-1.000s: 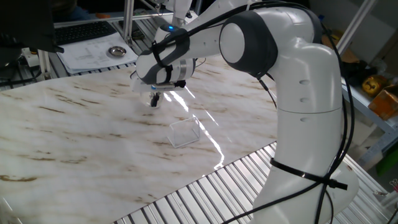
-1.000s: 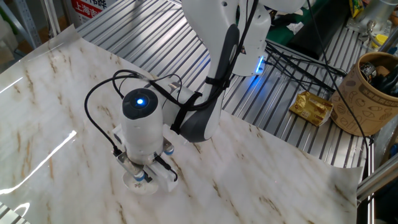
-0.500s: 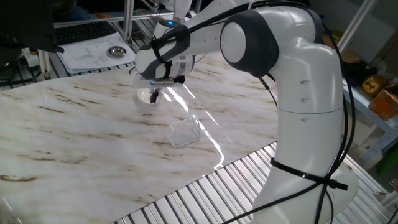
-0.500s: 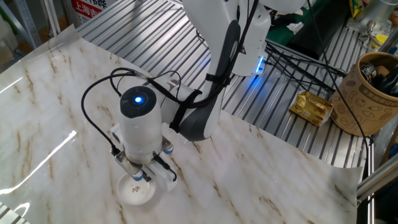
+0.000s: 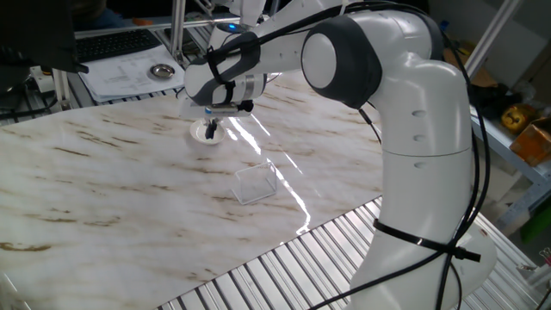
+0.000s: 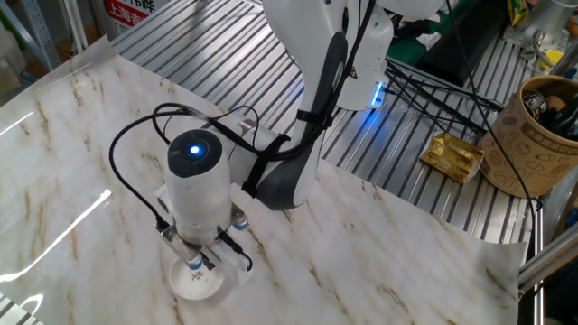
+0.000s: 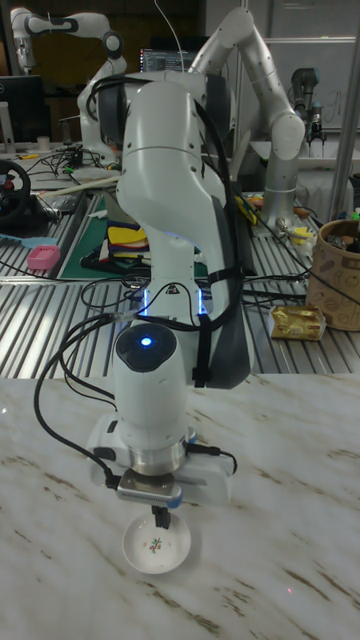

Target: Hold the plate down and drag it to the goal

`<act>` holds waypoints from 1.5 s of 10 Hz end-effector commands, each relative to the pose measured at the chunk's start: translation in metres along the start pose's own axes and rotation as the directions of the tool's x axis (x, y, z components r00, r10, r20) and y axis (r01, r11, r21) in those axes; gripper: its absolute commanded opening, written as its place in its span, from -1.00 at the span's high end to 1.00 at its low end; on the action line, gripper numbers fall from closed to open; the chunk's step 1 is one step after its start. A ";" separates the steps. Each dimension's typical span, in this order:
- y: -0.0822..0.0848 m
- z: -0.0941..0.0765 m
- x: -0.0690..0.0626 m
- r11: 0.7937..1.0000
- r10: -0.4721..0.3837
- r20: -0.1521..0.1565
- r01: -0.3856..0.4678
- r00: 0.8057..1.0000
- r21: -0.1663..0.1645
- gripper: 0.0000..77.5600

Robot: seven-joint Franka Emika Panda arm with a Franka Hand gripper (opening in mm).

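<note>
The plate (image 5: 205, 133) is a small white dish on the marble table, left of centre in one fixed view. It also shows under the arm's wrist as the plate (image 6: 194, 283) and the plate (image 7: 157, 549). My gripper (image 5: 212, 127) points straight down over it, fingers together, with the tip at the plate's far rim (image 7: 160, 520). From these views I cannot tell whether the tip touches the dish. My gripper (image 6: 197, 265) holds nothing. The goal (image 5: 256, 182), a clear plastic stand with upright sides, lies on the marble apart from the plate, toward the table's near edge.
A grey metal dish (image 5: 160, 71) sits on papers beyond the table's far edge. Ribbed metal slats (image 5: 284, 267) border the marble. A brown cup (image 6: 542, 135) and a gold packet (image 6: 456, 155) rest off the table near the robot base (image 7: 175, 290).
My gripper has risen a little and drifted away from the goal's side. The plate, mostly hidden under the fingers a second ago, now shows almost whole.
</note>
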State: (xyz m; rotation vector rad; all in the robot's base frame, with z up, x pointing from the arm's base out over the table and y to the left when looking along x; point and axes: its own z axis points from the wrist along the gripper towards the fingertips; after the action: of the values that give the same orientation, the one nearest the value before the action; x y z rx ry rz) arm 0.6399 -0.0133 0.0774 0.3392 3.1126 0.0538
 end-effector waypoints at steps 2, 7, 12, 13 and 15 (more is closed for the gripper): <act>0.010 -0.018 -0.039 1.000 -0.002 0.007 0.002 1.000 0.007 1.00; 0.012 -0.032 -0.072 1.000 -0.016 0.006 0.016 1.000 0.010 1.00; 0.014 -0.028 -0.088 1.000 -0.020 0.011 0.020 1.000 0.005 1.00; 0.015 -0.027 -0.089 1.000 -0.020 0.011 0.020 1.000 0.005 1.00; 0.016 -0.019 -0.093 1.000 -0.019 0.014 0.019 1.000 0.000 1.00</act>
State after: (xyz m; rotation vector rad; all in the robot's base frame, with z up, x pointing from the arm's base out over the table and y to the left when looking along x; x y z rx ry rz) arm 0.7261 -0.0185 0.1016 0.3089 3.1126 0.0431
